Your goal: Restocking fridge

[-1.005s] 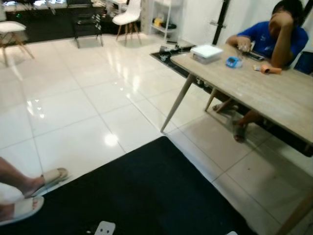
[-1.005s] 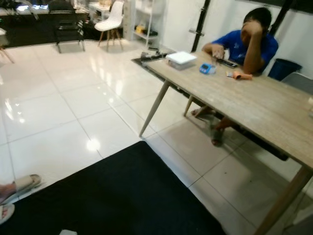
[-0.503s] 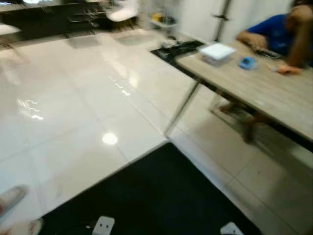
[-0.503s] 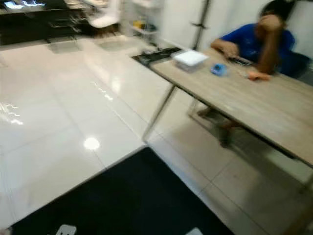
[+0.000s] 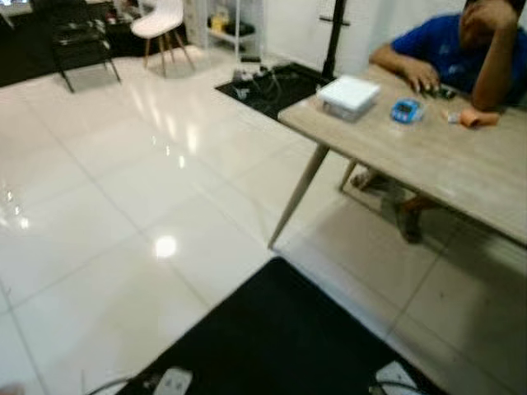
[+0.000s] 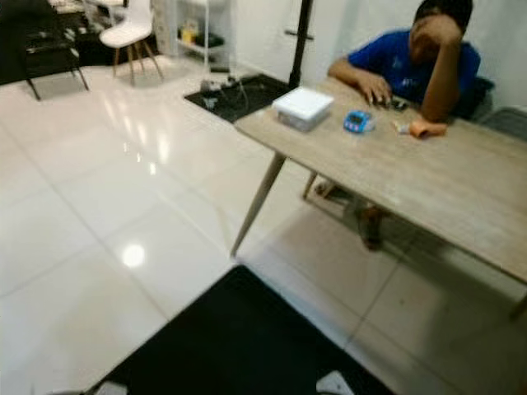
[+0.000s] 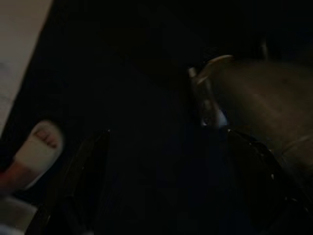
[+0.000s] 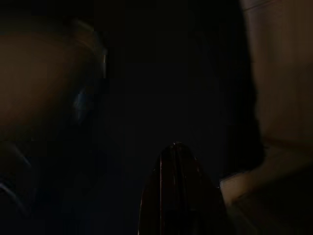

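— What took up most of the view?

— The glossy white tiled floor [image 5: 99, 206], with a black mat [image 5: 280, 346] at the near edge. The whole picture had swung since a second before, and the blur of half a second before had mostly cleared. That was the camera turning, not the furniture.

— And the table?

— A long wooden table [image 5: 428, 156] on slanted legs ran along the right. A person in a blue shirt [image 5: 445, 49] sat at its far side, head propped on one hand, the same pose as before.

— Anything behind?

— A white chair [image 5: 160, 20] and a black chair [image 5: 78, 41] stood by the far wall. Cables [image 5: 255, 78] lay on a dark patch of floor near the table's end.

— On the tabletop?

— A flat white box [image 5: 350, 95] sat near the corner. A small blue device [image 5: 405, 109] lay just beside it, and an orange object [image 5: 473, 118] lay further along by the person's elbow. All lay as they had earlier.

— The grippers?

— Both hung over the mat in deep shade. The left gripper [image 7: 166, 196] had its fingers spread wide with nothing between them, and a sandalled foot [image 7: 36, 152] showed past one finger. The right gripper [image 8: 178, 191] looked pressed together, holding nothing.

— The fridge?

— I could not tell where it stood
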Available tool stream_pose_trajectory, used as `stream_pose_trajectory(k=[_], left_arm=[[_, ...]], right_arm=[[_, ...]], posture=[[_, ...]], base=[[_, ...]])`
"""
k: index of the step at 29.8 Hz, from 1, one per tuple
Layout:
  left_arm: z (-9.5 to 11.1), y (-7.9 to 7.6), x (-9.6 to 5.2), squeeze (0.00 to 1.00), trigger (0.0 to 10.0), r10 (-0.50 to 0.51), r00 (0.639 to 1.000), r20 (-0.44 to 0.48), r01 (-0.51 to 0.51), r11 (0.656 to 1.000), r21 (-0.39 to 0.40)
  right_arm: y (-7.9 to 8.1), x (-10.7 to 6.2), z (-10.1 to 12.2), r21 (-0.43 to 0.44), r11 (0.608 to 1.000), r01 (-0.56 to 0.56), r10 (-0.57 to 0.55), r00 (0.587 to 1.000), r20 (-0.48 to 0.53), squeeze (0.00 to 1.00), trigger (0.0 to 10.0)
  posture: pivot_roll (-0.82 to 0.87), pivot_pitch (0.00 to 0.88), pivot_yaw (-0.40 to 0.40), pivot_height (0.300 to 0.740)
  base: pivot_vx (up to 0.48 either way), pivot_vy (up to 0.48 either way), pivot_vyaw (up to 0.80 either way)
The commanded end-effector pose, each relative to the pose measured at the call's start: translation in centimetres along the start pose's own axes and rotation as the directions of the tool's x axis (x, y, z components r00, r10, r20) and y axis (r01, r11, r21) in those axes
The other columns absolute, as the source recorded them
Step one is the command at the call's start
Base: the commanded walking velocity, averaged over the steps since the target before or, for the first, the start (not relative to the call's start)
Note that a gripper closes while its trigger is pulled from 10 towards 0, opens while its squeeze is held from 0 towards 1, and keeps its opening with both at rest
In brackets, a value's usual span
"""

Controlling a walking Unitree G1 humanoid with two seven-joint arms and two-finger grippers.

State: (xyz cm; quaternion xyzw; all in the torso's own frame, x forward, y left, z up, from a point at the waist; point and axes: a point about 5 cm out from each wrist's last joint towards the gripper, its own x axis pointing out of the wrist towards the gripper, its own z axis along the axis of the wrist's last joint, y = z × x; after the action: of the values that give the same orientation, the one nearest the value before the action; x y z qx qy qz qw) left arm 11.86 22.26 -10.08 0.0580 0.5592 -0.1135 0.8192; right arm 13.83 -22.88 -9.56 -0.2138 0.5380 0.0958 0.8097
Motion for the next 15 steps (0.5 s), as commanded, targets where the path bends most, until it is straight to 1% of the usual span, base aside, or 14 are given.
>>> stream_pose_trajectory(k=[1,3,4,5,7,9,11,15], left_arm=[[-0.1,0.1,0.0,0.00,10.0,0.000,1.000,-0.009,0.000,1.000,0.009],[0.0,0.2,0.0,0.00,10.0,0.012,1.000,-0.005,-0.012,1.000,-0.009],[0.6,-0.2,0.2,0.00,10.0,0.006,1.000,0.023,-0.005,0.999,-0.043],[0.7,-0.6,0.3,0.00,10.0,0.000,1.000,0.028,0.001,0.999,-0.044],[0.8,-0.8,0.4,0.00,10.0,-0.003,1.000,0.029,0.005,0.999,-0.043],[0.6,-1.3,0.5,0.00,10.0,-0.020,1.000,0.017,0.020,0.999,-0.027],[0.6,-1.5,0.5,0.00,10.0,-0.024,1.000,0.015,0.024,0.999,-0.025],[0.8,-1.8,0.6,0.00,10.0,-0.039,0.999,0.008,0.039,0.999,0.012]], right_arm=[[-0.3,-0.1,-0.6,0.009,1.000,0.013,-0.013,1.000,-0.027,0.00,10.0],[-0.3,-0.2,-1.3,0.005,1.000,0.011,-0.011,0.998,-0.057,0.00,10.0],[-0.5,-0.2,-1.5,0.007,1.000,0.015,-0.014,0.998,-0.066,0.00,10.0],[-0.8,-0.3,-1.6,0.011,1.000,0.023,-0.022,0.997,-0.068,0.00,10.0],[-0.9,-0.3,-1.6,0.015,0.999,0.028,-0.027,0.997,-0.070,0.00,10.0],[-1.0,-0.3,-1.5,0.040,0.998,0.038,-0.035,0.997,-0.068,0.00,10.0],[-0.8,-0.2,-1.4,0.027,0.999,0.035,-0.033,0.997,-0.069,0.00,10.0],[-0.6,-0.2,-1.1,0.025,0.999,0.032,-0.030,0.998,-0.061,0.00,10.0]], posture=[[-0.02,0.041,-0.004,0.740],[-0.01,0.031,-0.016,0.740],[-0.01,0.030,-0.017,0.740],[-0.02,0.028,-0.012,0.740],[-0.02,0.023,-0.013,0.740],[-0.02,0.015,-0.015,0.740],[-0.03,0.026,-0.003,0.740],[-0.04,0.024,0.013,0.740]], base=[[0.394,0.000,0.00],[0.394,0.000,-0.80],[0.394,0.000,-0.80],[0.390,0.000,-0.80],[0.390,0.000,-0.80],[0.398,0.000,-0.80],[0.382,0.000,-0.80],[0.364,0.000,-0.80]])
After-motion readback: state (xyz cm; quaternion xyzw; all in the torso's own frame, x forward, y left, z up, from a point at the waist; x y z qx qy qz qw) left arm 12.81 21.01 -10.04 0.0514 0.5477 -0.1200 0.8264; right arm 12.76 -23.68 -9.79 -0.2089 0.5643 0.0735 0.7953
